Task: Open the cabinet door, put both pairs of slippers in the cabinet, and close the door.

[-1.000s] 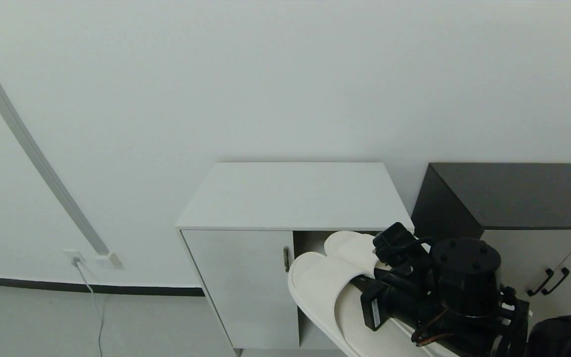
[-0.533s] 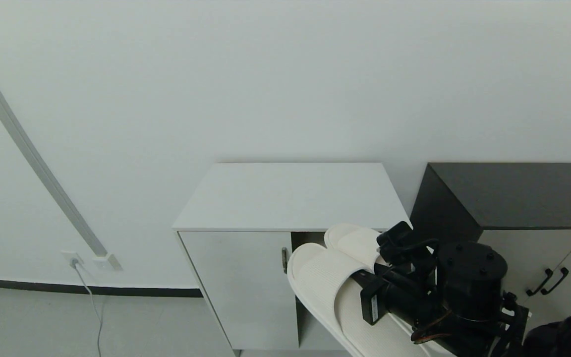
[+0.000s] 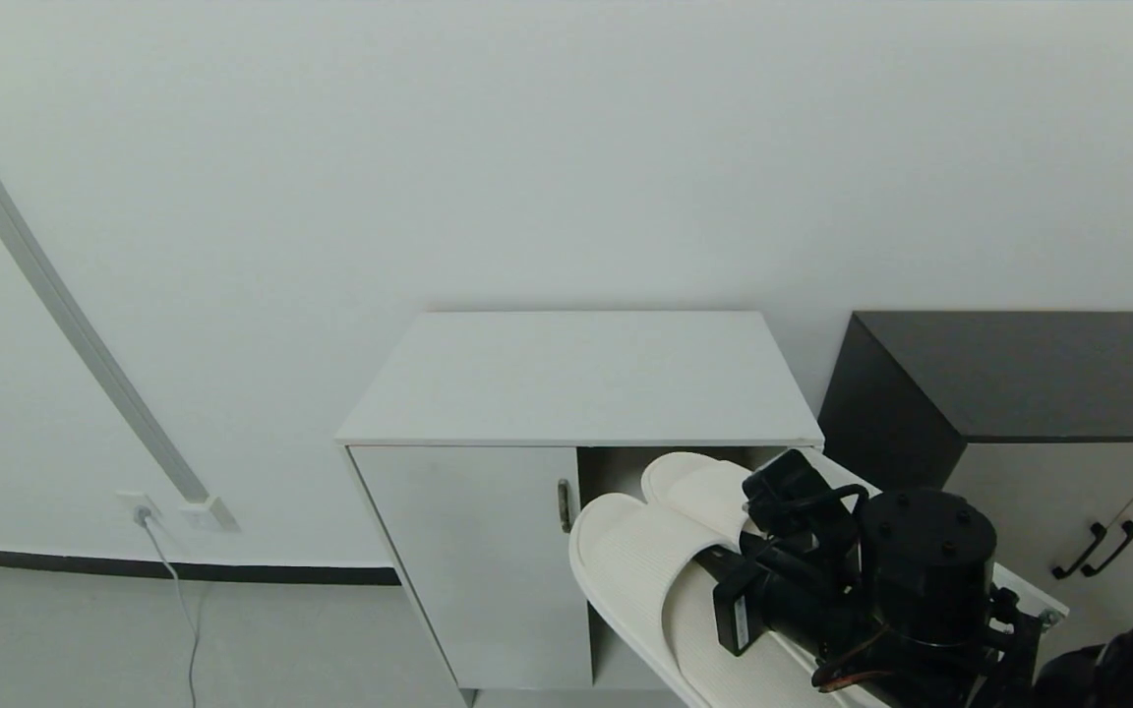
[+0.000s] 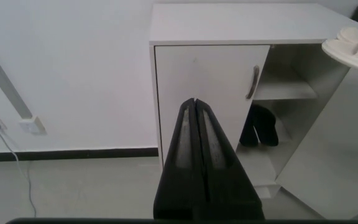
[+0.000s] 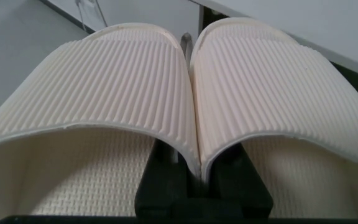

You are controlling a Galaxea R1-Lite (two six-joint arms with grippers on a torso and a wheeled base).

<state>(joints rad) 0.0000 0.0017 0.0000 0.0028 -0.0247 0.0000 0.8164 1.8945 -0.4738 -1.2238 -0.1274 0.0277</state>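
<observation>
The right gripper point(image 5: 194, 171) is clamped on the inner edges of the white slippers point(image 3: 635, 570), toes aimed toward 11 o'clock at the open right half of the white cabinet point(image 3: 576, 379), where a black pair point(image 4: 260, 127) sits inside; the left gripper point(image 4: 194, 109) is pinched closed, empty. Held side by side, the pair could snag the left door point(image 3: 473, 560) at 9 o'clock, twisting one slipper loose

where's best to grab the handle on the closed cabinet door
Grip the handle at mid-length, coming straight from the front with the fingers either side. It is a slim upright bar at the closed door's edge next to the open compartment, so a sideways pinch should fit. The left gripper is shut.
</observation>
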